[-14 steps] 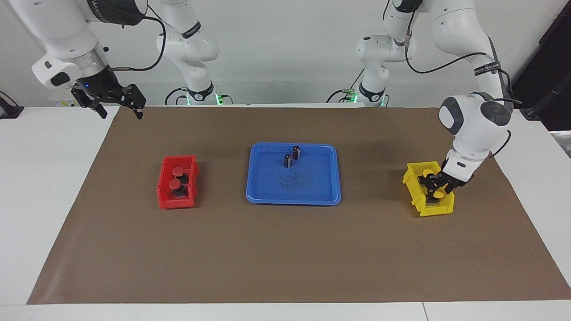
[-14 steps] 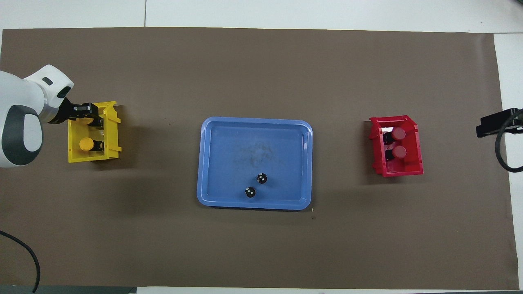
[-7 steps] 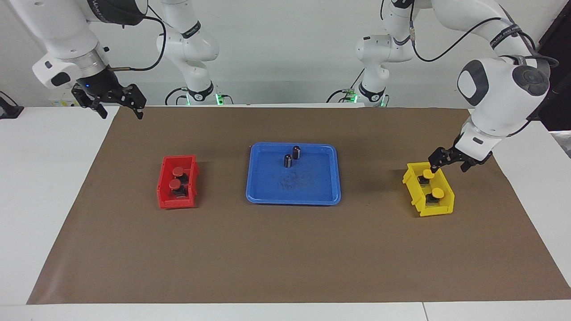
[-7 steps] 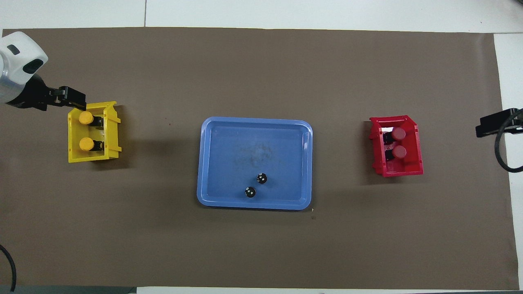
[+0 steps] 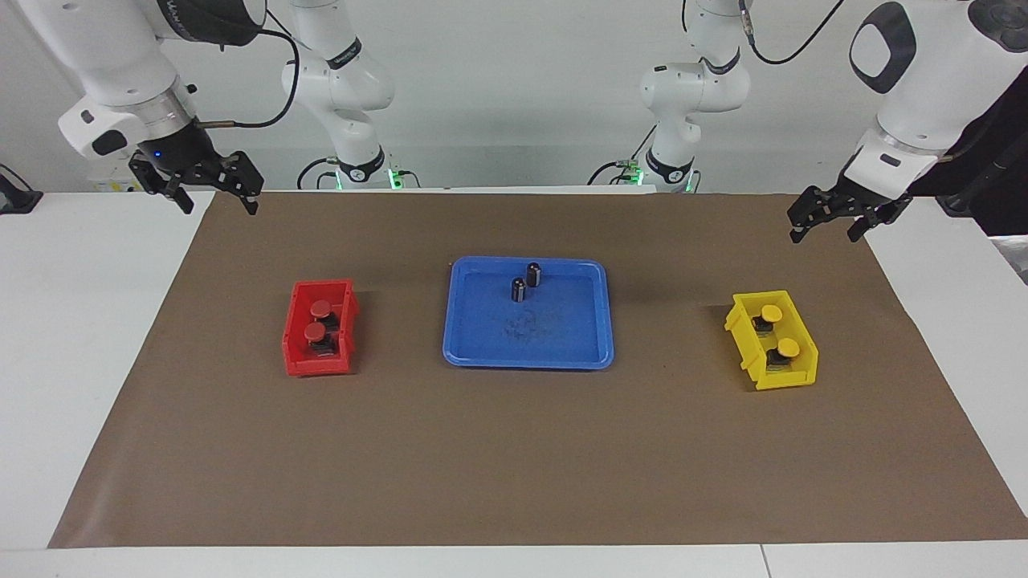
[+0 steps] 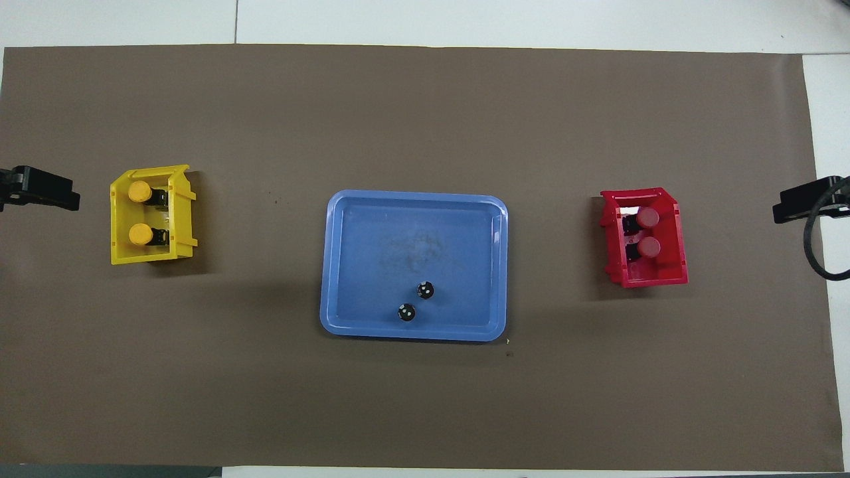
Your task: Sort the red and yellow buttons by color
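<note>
The buttons look light, stiff and small; a grasp would probably sit best on the black base below the smooth round cap. Two yellow buttons lie in the yellow bin at middle right of the facing view, two red buttons in the red bin at middle left. Two dark cylinders stand in the blue tray at centre. The left gripper hangs at upper right, fingers released and empty; the right gripper waits at upper left, likewise released.

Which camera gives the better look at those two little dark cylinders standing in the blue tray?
The facing view: it shows the two dark cylinders from the side, standing upright with silvery bands, in the part of the blue tray nearer the robots. The overhead view shows only their round black tops.
</note>
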Controlling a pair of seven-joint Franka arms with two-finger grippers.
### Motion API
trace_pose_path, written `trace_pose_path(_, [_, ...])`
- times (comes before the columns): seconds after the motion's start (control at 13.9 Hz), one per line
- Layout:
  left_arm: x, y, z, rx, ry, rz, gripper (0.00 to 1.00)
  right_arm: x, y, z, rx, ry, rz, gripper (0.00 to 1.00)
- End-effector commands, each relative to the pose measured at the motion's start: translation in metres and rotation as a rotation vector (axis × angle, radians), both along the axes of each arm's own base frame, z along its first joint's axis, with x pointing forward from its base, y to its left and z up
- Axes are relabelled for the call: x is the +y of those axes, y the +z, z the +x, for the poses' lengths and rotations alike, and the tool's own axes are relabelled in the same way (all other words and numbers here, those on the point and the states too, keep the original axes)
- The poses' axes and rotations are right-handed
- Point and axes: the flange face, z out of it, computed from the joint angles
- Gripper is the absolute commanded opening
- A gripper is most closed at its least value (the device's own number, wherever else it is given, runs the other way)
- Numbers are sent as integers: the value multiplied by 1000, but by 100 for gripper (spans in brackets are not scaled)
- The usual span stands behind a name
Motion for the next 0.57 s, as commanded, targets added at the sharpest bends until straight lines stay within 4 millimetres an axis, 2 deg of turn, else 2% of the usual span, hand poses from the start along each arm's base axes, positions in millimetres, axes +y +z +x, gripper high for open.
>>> trace_pose_path(0.0, [36, -3, -5, 13, -6, -18, 100, 0, 0, 2, -14, 11, -1, 100])
trace_pose_path(0.07, [38, -3, -4, 4, -11, -22, 100, 0, 0, 2, -14, 11, -1, 100])
trace_pose_path(0.29, [18, -4, -1, -11, -35, -61, 100, 0, 0, 2, -14, 11, -1, 100])
trace_pose_path(0.5, [13, -3, -3, -12, -29, -125, 100, -1, -1, 2, -13, 11, -1, 100])
